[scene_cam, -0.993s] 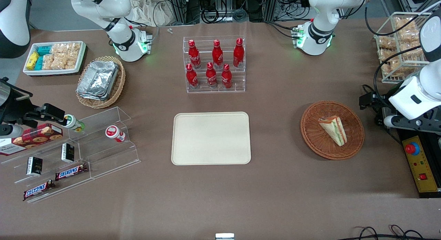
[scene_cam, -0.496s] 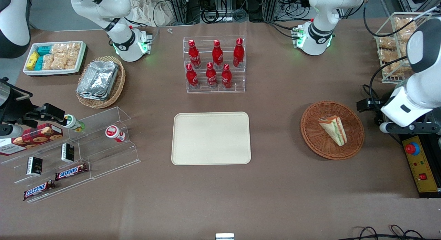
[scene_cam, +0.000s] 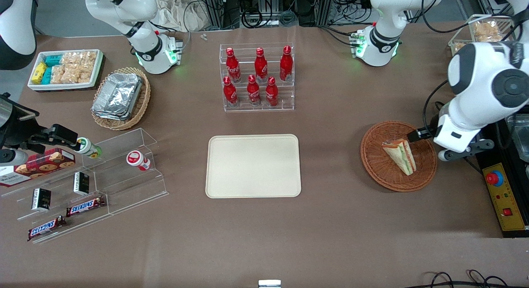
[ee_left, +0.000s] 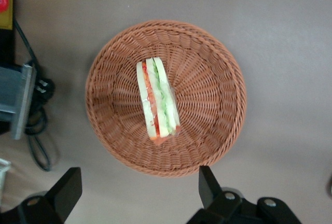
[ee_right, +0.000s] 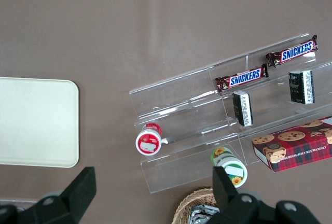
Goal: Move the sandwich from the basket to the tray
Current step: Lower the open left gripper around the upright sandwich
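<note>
Small triangular wedge sandwich (ee_left: 158, 103), pale bread w/ green, red, orange filling, lying in round reddish-brown woven wicker basket (ee_left: 218, 73), roughly mid-basket, filling edge turned up toward wrist cam. In front view same sandwich (scene_cam: 400, 155) inside basket (scene_cam: 376, 164), toward working arm's end of table. Left arm's two-finger gripper (ee_left: 137, 195) above basket near its rim, fingers spread wide, nothing between them; wider than sandwich's stacked thickness. One dark fingertip (scene_cam: 417, 134) visible over basket edge in front view, clear of sandwich, no contact. Judged step: approach, pre-grasp. Spread prob. set so pads can straddle bread faces; sandwich's long axis runs across the line between the fingers in wrist view, so closing would press on flat bread sides rather than point or crust, sensible for a soft item. Flat rectangular cream-beige tray (scene_cam: 253, 165) w/ rounded corners, low rim, mid-table, well apart from basket, nothing on it; same tray (ee_right: 36, 121) partly seen from parked wrist cam. Path basket→tray looks unobstructed at table level; acrylic rack of red bottles (scene_cam: 256, 78) sits farther from front cam than tray, not in the way. Next needs: centre over sandwich, descend into basket w/o catching woven rim, close gently. Risks: squashing bread, filling sliding out, fingertip snagging wicker, basket shifting since light. Task barely begun, nothing transferred.
</note>
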Available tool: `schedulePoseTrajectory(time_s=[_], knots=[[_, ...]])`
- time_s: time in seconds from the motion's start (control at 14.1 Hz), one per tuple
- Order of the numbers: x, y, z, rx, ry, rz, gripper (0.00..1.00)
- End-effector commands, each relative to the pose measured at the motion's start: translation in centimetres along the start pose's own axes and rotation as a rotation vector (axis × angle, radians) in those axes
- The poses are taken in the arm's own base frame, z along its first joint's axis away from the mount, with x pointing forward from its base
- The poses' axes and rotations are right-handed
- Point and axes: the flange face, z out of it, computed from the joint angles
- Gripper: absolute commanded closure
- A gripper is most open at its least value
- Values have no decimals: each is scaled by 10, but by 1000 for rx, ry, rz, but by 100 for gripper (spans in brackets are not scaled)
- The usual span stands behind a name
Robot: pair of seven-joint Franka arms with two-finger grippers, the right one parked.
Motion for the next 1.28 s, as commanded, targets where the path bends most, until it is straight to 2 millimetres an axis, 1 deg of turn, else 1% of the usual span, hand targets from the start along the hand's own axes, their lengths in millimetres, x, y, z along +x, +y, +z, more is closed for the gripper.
schedulePoseTrajectory(time_s=[0.0, 0.14, 0.28, 0.35, 0.5, 0.57, 0.71, 0.85, 1.06, 1.21], knots=[[-25, -9, 38, -28, 53, -154, 0], [-25, -8, 58, -45, 68, -246, 0], [-20, -9, 73, -43, 53, -274, 0], [-18, -10, 77, -48, 55, -291, 0], [-17, -8, 94, -60, 63, -321, 0], [-20, -9, 105, -64, 65, -320, 0], [-25, -11, 120, -73, 74, -321, 0], [-27, -10, 136, -78, 73, -320, 0], [-29, -10, 150, -79, 67, -318, 0], [-27, -8, 160, -84, 66, -318, 0]])
